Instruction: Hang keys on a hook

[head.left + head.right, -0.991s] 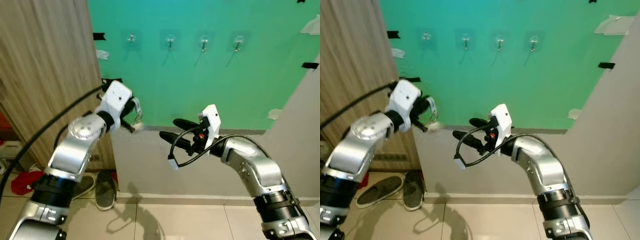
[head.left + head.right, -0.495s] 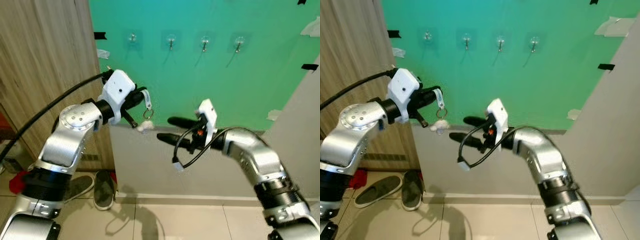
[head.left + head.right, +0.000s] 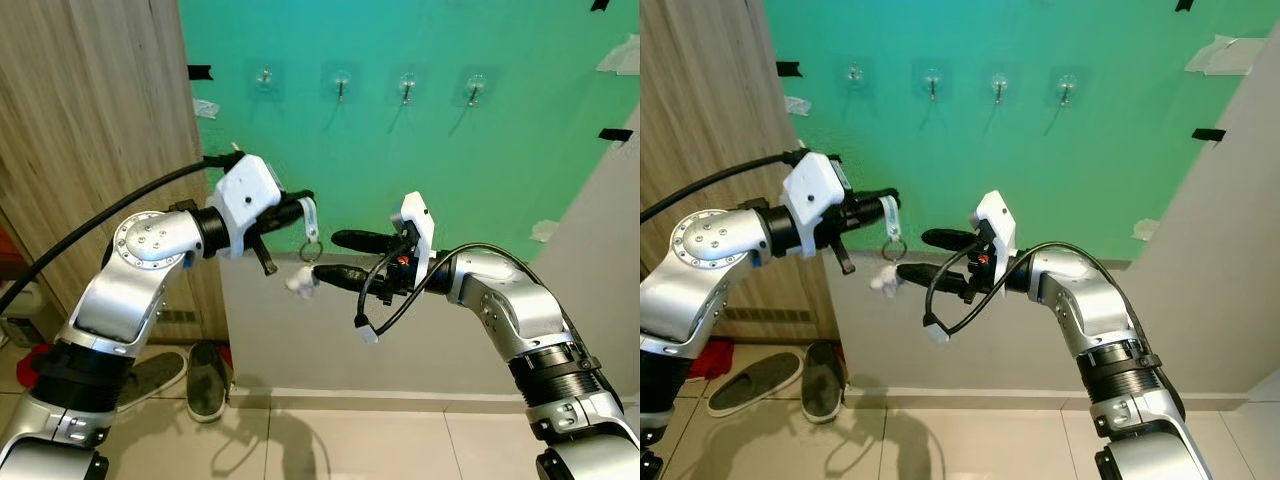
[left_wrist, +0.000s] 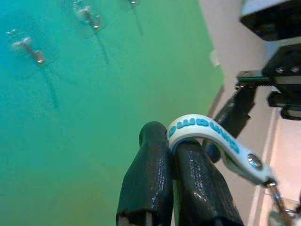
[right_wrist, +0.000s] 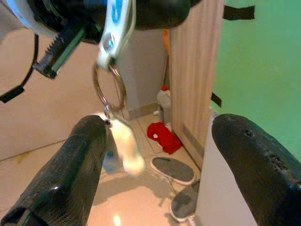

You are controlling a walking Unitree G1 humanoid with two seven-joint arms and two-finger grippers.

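Left fingers (image 4: 169, 188) clamp key strap (image 3: 309, 212); right fingers (image 3: 345, 274) apart beside dangling ring (image 3: 311, 250); keys indistinct.

We saw a bright green wall (image 3: 400, 160) with small clear hooks (image 3: 341, 82) in a row, silvery at their middles, and bits of black tape (image 3: 198, 72) and white tape (image 3: 622, 52) stuck on it. Beside it stood a pale wood-grain panel (image 3: 90, 130). The key strap (image 4: 207, 136) was white with blue lettering, ending in a silver ring (image 3: 311, 250) and a white charm (image 3: 299, 283). Both hands, left (image 3: 300, 207) and right (image 3: 335, 256), had black fingers on silver arms with white housings. The lower wall (image 3: 300, 340) was grey-beige, the floor (image 3: 350, 445) pale tile. Grey shoes (image 3: 208, 378) and a red cloth (image 3: 45, 360) lay there.
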